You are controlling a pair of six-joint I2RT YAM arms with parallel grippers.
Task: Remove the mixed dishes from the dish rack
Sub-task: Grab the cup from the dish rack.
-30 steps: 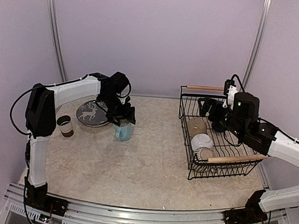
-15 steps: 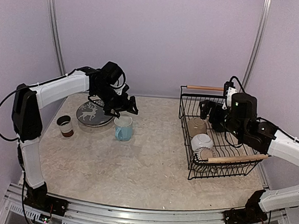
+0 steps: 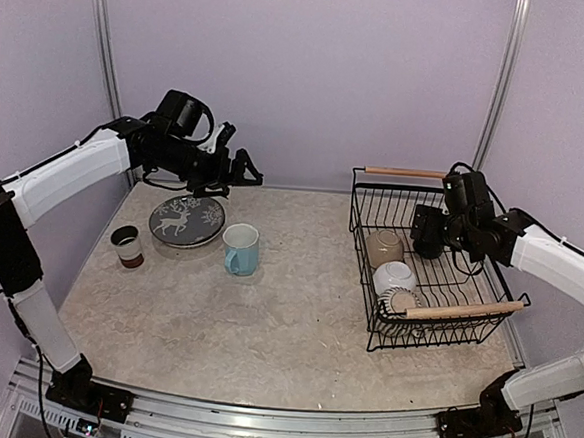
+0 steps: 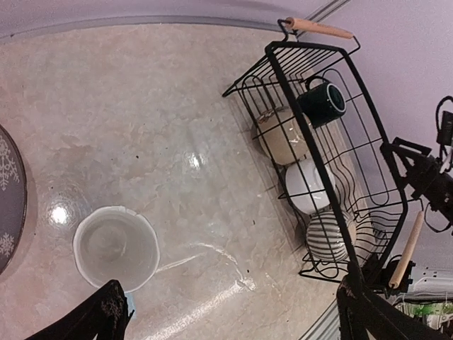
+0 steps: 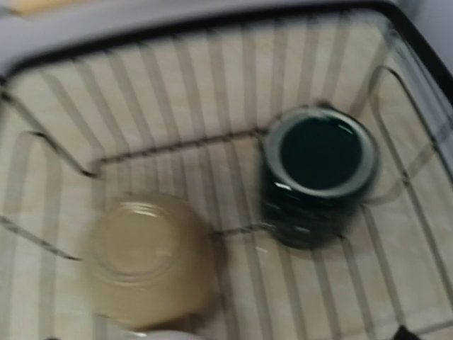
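Observation:
The dish rack (image 3: 466, 311) stands at the right and also shows in the left wrist view (image 4: 333, 134). It holds a dark green mug (image 4: 322, 103), a beige bowl (image 4: 283, 134), a white bowl (image 4: 309, 186) and a striped grey mug (image 4: 329, 236). My right gripper (image 3: 423, 232) hangs open over the rack's far end, above the dark green mug (image 5: 318, 173) and beige bowl (image 5: 152, 258). My left gripper (image 3: 230, 171) is open and empty, raised behind the light blue mug (image 3: 241, 249), which stands upright on the table. The deer-pattern plate (image 3: 187, 221) and brown-white cup (image 3: 127, 245) are at the left.
The rack's wooden handles (image 3: 461, 311) (image 3: 401, 171) lie at its near and far ends. Purple walls close in the back and both sides. The marbled tabletop (image 3: 295, 319) stretches between the mug and the rack.
My left gripper has let go of the light blue mug and risen back and to the left, away from it. My right gripper has shifted a little inside the rack's far end.

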